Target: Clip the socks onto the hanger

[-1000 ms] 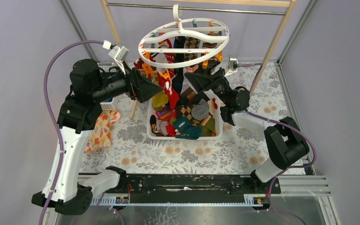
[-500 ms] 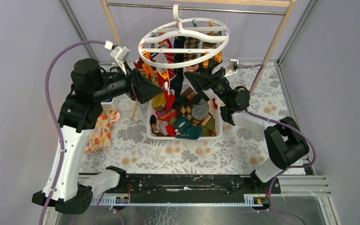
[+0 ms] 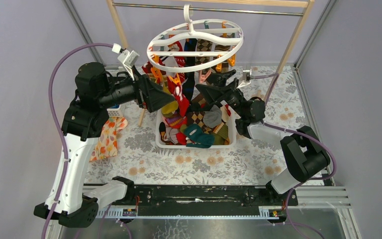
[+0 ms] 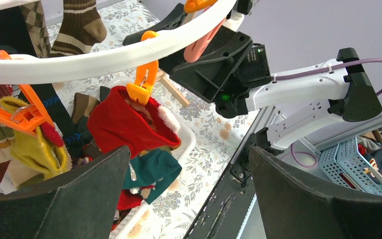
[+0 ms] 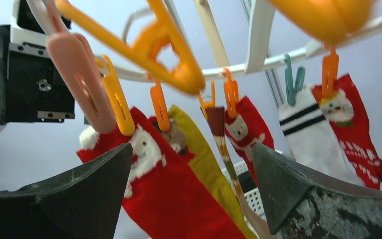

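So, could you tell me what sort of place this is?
Probably a lab cell staged as a laundry corner: bare panel walls, a floral tablecloth, a clip hanger above a basket of socks.

Bright, even, diffuse light from above; shadows on patterned surface (image 3: 204, 164) faint and soft. Top view sharp, mild wide-angle bend at edges. Right wrist view: nearest orange clip (image 5: 328, 17) badly blurred, pale background washed out. Left gripper (image 4: 189, 154) dark, underexposed, slightly soft.

A table (image 3: 204, 162) covered in grey floral print carries a white tub (image 3: 194, 146) heaped with socks (image 3: 199, 130). An orange-flowered cloth (image 3: 107, 137) lies at its left edge.
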`<act>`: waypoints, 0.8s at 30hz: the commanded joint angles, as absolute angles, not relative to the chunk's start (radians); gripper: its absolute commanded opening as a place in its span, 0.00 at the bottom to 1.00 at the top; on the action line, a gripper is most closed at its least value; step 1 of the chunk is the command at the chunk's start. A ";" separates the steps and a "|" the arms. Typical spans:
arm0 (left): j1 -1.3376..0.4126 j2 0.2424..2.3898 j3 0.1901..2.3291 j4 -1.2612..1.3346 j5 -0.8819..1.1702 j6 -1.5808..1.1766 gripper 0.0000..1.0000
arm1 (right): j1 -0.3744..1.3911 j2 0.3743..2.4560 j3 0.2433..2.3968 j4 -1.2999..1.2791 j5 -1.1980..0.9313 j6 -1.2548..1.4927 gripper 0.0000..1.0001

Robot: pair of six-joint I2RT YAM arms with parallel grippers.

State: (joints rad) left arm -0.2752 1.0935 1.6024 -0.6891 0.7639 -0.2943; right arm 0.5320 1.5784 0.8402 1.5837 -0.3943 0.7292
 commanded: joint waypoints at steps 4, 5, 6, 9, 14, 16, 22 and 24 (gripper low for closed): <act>-0.282 1.080 1.600 -0.659 0.793 -0.284 0.98 | 0.528 1.533 0.808 1.709 -0.386 0.701 0.98; -0.282 1.080 1.602 -0.660 0.793 -0.284 0.98 | 0.528 1.540 0.823 1.708 -0.386 0.702 0.98; -0.282 1.083 1.606 -0.662 0.793 -0.284 0.98 | 0.527 1.547 0.843 1.709 -0.387 0.705 0.98; -0.282 1.092 1.625 -0.672 0.796 -0.282 0.98 | 0.528 1.574 0.909 1.710 -0.408 0.727 0.98; -0.282 1.092 1.629 -0.675 0.798 -0.276 0.98 | 0.528 1.600 0.983 1.710 -0.431 0.755 0.98; -0.282 1.093 1.627 -0.676 0.804 -0.275 0.98 | 0.527 1.607 1.002 1.712 -0.451 0.768 0.97; -0.282 1.090 1.631 -0.681 0.806 -0.273 0.99 | 0.528 1.594 0.995 1.714 -0.482 0.799 0.93; -0.282 1.089 1.635 -0.683 0.802 -0.271 0.99 | 0.528 1.577 0.977 1.713 -0.485 0.795 0.93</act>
State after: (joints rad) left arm -0.2752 1.0939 1.6043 -0.6903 0.7864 -0.2920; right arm 0.5316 1.6073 0.9680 1.5841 -0.4538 0.7826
